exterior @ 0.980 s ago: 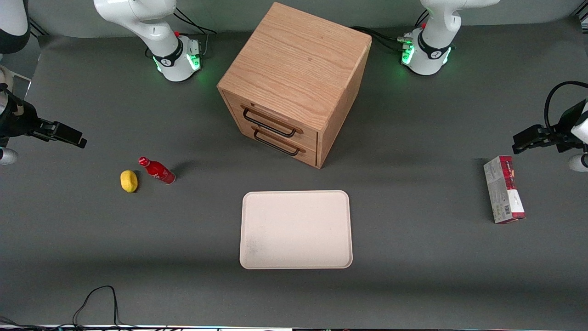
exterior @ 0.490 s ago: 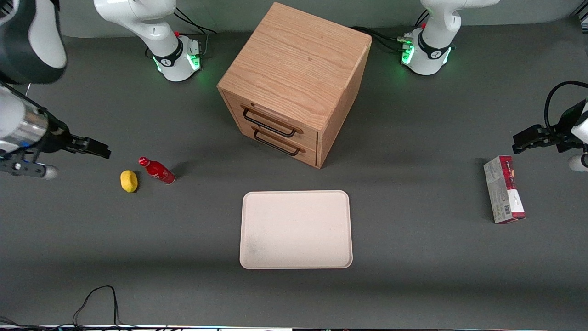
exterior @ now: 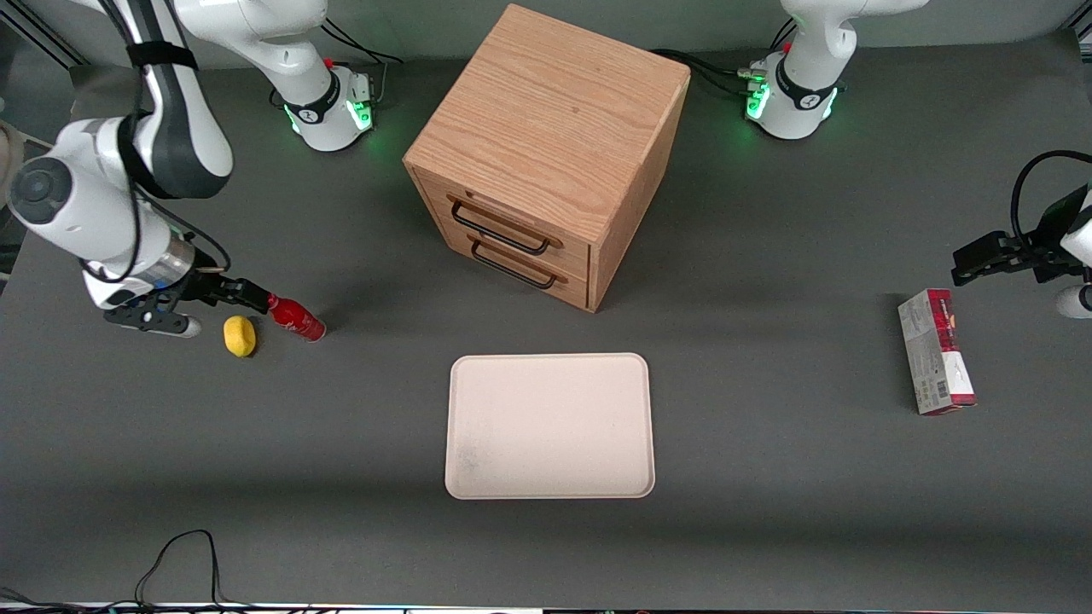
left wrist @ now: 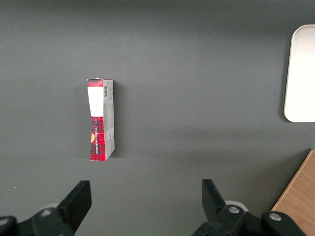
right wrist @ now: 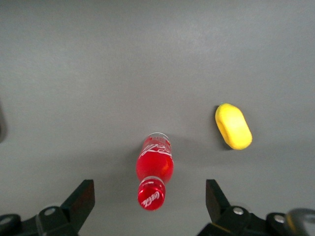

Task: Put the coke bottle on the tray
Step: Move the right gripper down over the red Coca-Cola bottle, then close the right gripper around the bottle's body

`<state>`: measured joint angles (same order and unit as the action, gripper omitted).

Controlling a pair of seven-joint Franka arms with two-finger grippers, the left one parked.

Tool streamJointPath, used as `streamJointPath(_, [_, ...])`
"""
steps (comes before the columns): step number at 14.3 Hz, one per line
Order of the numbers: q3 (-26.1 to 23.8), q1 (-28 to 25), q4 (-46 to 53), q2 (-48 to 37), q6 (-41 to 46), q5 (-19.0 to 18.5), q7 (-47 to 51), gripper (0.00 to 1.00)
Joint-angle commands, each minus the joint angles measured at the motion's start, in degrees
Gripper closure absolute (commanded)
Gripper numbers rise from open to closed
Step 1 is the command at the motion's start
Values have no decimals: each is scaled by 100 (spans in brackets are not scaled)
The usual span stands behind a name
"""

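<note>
The coke bottle [exterior: 296, 320] is small and all red with a red cap. It stands upright on the grey table toward the working arm's end. My right gripper [exterior: 256, 297] hovers high above its cap, open and empty. In the right wrist view the cap and body of the bottle [right wrist: 154, 167] sit between the spread fingers of the gripper [right wrist: 149, 192], with wide gaps on both sides. The cream-white tray [exterior: 550, 426] lies flat and empty in front of the drawer cabinet, nearer the front camera; its edge also shows in the left wrist view [left wrist: 302, 73].
A yellow lemon [exterior: 240, 335] lies close beside the bottle; it also shows in the right wrist view [right wrist: 233, 126]. A wooden two-drawer cabinet [exterior: 546, 145] stands mid-table. A red-and-white carton [exterior: 936, 362] lies toward the parked arm's end. A black cable [exterior: 183, 554] lies at the front edge.
My right arm has swung in from the table's edge toward the bottle, and the gripper now hangs over its cap. The bottle, lemon and tray have not moved.
</note>
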<state>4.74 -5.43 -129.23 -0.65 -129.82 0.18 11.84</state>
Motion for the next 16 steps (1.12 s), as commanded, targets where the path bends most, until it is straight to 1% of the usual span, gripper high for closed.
streamJointPath(1, [-69,7,-769,-217,-945,61,-138,0])
streamJointPath(2, [-78,7,-910,-164,-1175,61,-138,0])
streamJointPath(5, [-96,7,-955,-94,-1239,70,-138,0])
streamJointPath(6, [-96,7,-955,-94,-1239,79,-138,3])
streamJointPath(7, [-96,7,-955,-85,-1239,96,-130,17])
streamJointPath(8, [-96,7,-955,-85,-1239,105,-129,47])
streamJointPath(9, [-96,7,-955,-85,-1221,122,-121,74])
streamJointPath(10, [-96,7,-947,-76,-1204,123,-112,95])
streamJointPath(11, [-96,15,-947,-50,-1203,123,-112,100])
streamJointPath(16, [-96,16,-737,38,-1134,123,-120,100])
